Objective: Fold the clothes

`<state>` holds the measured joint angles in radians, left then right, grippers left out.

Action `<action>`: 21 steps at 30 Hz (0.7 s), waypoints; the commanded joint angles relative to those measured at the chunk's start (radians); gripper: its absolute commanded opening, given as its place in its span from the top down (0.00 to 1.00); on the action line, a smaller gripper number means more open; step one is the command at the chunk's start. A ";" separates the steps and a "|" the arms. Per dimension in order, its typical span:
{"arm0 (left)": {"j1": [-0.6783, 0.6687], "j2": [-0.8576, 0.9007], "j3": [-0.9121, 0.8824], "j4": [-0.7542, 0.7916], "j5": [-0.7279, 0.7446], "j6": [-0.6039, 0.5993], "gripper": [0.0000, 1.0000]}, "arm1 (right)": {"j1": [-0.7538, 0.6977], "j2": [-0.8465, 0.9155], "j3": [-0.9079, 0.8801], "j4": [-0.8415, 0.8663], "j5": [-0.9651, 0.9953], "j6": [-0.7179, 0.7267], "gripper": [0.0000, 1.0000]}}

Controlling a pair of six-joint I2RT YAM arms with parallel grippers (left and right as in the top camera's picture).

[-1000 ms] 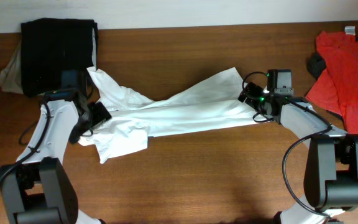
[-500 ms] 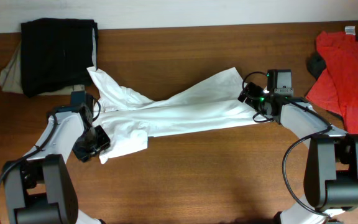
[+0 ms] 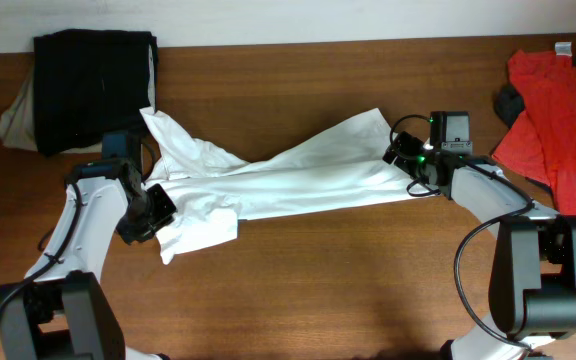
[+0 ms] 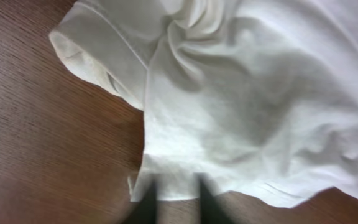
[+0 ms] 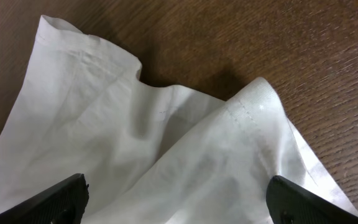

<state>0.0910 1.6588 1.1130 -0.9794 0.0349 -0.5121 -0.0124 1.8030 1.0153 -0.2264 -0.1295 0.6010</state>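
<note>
A white shirt [image 3: 288,175] lies crumpled and stretched across the middle of the brown table [image 3: 298,290]. My left gripper [image 3: 153,212] sits at the shirt's lower left edge. In the left wrist view its gripper [image 4: 178,186] has two blurred dark fingers [image 4: 149,196] standing a narrow gap apart, with the shirt's hem [image 4: 185,186] between their tips; whether they pinch it is unclear. My right gripper [image 3: 405,152] rests over the shirt's right end. In the right wrist view that gripper [image 5: 179,194] is spread wide open above the white cloth [image 5: 166,155], holding nothing.
A folded black garment [image 3: 93,85] lies at the back left on a beige cloth [image 3: 13,120]. A red garment [image 3: 558,110] lies at the far right, with a small dark item [image 3: 510,100] at its left edge. Bare wood runs along the front.
The left gripper went down to the shirt's lower left corner, narrowed its jaws round the hem, then drew back a little. The right arm has stayed still.
</note>
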 commanded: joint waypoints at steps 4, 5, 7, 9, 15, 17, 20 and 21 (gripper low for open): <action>0.003 0.038 -0.075 -0.005 -0.004 0.035 0.14 | -0.001 0.005 0.002 0.005 0.010 -0.002 0.05; 0.003 0.046 -0.094 0.001 -0.002 0.035 0.14 | -0.001 0.005 0.002 0.006 0.010 -0.002 0.05; 0.003 0.077 -0.131 0.026 0.015 0.035 0.25 | -0.001 0.005 0.002 0.006 0.011 -0.002 0.05; 0.003 0.082 -0.138 0.041 0.029 0.035 0.33 | -0.001 0.005 0.002 0.006 0.011 -0.002 0.05; 0.003 0.082 -0.144 0.063 0.033 0.035 0.89 | -0.001 0.005 0.002 0.006 0.026 -0.002 0.05; 0.003 0.082 -0.143 0.068 0.034 0.035 0.99 | -0.001 0.005 0.002 0.005 0.029 -0.002 0.05; 0.003 0.078 -0.126 0.055 0.041 0.035 0.99 | -0.001 0.005 0.002 0.005 0.029 -0.002 0.05; 0.003 0.071 -0.105 0.040 0.048 0.035 1.00 | -0.001 0.005 0.002 0.005 0.029 -0.002 0.05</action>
<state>0.0910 1.7340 0.9779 -0.9192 0.0597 -0.4789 -0.0124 1.8030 1.0149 -0.2237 -0.1207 0.6006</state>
